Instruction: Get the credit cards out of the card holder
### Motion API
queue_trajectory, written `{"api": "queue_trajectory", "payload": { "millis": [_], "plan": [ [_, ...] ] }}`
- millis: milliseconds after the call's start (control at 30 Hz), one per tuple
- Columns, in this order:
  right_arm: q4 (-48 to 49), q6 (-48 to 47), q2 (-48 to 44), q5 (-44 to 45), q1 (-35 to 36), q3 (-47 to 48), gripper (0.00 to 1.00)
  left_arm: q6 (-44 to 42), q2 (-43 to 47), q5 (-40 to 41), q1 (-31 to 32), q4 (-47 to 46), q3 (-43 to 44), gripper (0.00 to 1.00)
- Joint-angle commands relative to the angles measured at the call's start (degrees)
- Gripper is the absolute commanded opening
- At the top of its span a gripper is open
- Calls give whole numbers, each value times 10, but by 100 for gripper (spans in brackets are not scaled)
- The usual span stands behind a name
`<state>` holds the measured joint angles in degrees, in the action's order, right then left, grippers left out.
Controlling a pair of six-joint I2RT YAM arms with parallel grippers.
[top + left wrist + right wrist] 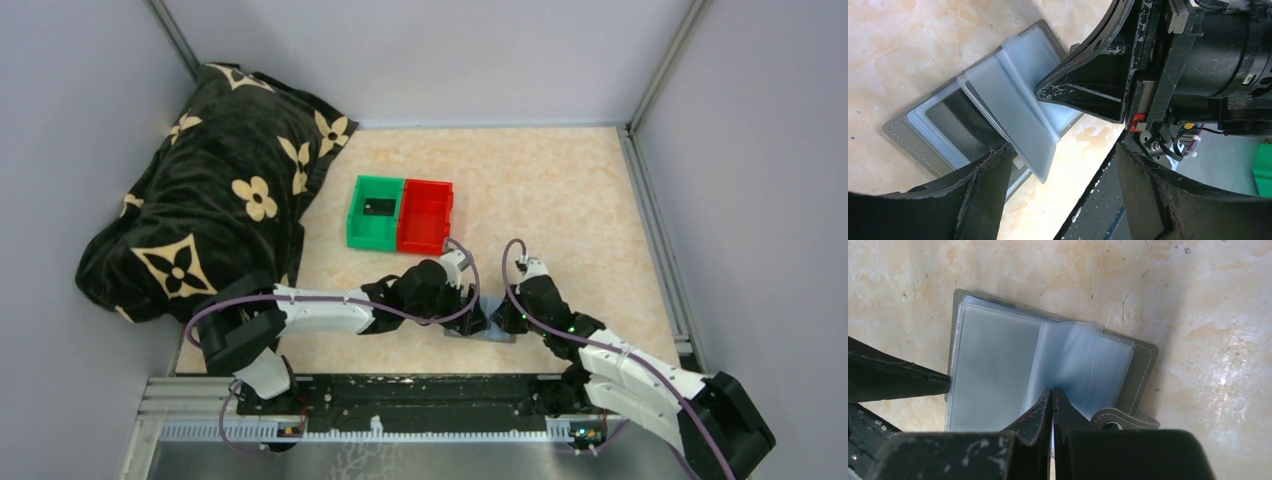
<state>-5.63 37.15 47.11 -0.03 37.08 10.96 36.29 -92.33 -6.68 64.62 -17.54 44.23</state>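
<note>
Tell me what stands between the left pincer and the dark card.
Only a clear sleeve of the card holder covers the dark card; the open left pincer has a finger beside it. The shut right pincer rests on the loose leaves.

No readable text or labels -- anywhere.

Plain pale grey walls [430, 50] close in the table [560, 170] on three sides, with slim metal posts [661, 60] running up the two far corners. The table has a beige, marbled top, scuffed and speckled close up, and an aluminium rail [450, 430] runs along its near edge. A black blanket [215, 200] with cream flower motifs lies heaped in the far left corner, and even light leaves a soft sheen [1233, 375] on the tabletop.
</note>
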Motion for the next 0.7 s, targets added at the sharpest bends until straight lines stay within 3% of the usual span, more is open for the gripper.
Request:
{"api": "queue_trajectory", "payload": {
  "millis": [0,200,500,667],
  "plan": [
    [-27,-2,-1,6,4,4,0,-6,8,-10,4,-17,13,81],
    [-37,2,-26,14,4,1,0,-4,-3,-26,4,-26,23,81],
    [-64,28,-199,4,4,-21,0,3,-36,-64,6,-58,51,81],
    [-134,35,-269,58,4,7,0,7,-65,-82,8,-75,64,81]
  ]
}}
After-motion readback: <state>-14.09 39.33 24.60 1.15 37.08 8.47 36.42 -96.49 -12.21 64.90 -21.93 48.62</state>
